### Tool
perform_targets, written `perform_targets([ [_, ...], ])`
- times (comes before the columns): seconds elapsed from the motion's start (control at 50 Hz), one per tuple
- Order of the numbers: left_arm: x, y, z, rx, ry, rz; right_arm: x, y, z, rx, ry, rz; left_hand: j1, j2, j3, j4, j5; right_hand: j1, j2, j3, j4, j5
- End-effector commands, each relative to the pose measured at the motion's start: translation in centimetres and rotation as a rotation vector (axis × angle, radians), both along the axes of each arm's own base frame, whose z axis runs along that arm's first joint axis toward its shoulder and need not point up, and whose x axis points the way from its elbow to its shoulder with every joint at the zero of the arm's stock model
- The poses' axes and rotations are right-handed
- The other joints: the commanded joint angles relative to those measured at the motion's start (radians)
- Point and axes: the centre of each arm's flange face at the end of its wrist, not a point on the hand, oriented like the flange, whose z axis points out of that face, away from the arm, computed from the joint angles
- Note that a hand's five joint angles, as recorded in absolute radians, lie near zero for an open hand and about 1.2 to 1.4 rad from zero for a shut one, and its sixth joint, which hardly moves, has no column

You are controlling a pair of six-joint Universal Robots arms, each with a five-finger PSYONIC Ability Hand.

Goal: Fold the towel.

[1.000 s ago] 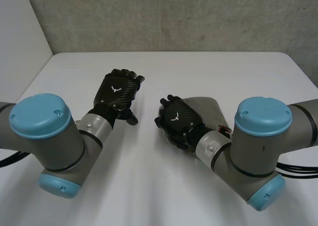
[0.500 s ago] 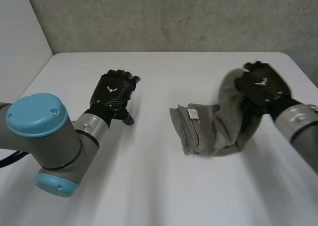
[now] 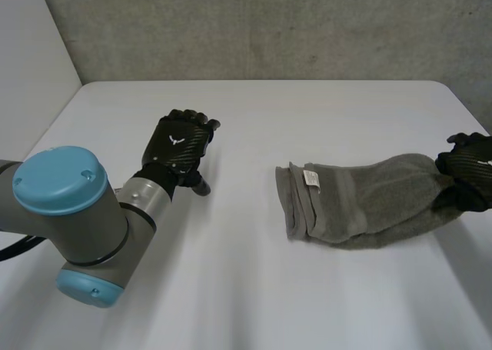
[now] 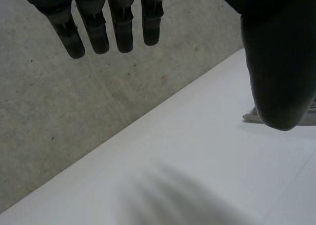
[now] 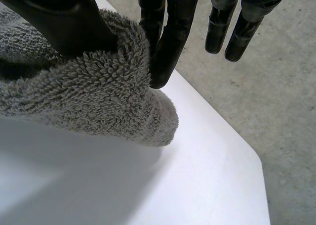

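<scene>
A grey towel lies stretched across the right half of the white table, its left end bunched in folds with a small white label. My right hand holds the towel's far right end at the table's right edge. In the right wrist view the thumb and fingers pinch the thick terry edge of the towel. My left hand hovers over the left middle of the table, well apart from the towel. Its fingers hang straight and hold nothing.
A grey concrete wall runs behind the table's far edge. The table's right corner lies just beyond my right hand. My left arm's blue-capped elbow stands over the near left of the table.
My right hand has swept from the table's middle out to the right edge, pulling the towel out long and flat behind it. The left hand has barely moved.
</scene>
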Motion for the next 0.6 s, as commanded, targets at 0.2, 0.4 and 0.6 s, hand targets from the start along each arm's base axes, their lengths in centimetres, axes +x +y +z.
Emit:
perform_targets([
  [0.2,-5.5,3.1,2.9,-0.087,0.084,-0.164,0.3,1.0,-0.4,0.030,-0.012,0.002,-0.030,0.008,-0.050,-0.056,-0.012,0.140,0.068,-0.036,-0.058,0.091],
  [0.4,-10.4,6.9,-0.6,0.002,0.088,-0.351,0.4,1.2,-0.5,0.033,-0.018,0.018,-0.038,-0.001,-0.050,-0.056,-0.020,0.140,0.068,-0.036,-0.058,0.091],
  [0.6,-11.9,10.0,-3.8,0.105,0.021,-0.519,0.8,1.7,-0.7,0.049,-0.028,0.029,-0.047,-0.009,-0.050,-0.056,-0.029,0.140,0.068,-0.036,-0.058,0.091],
])
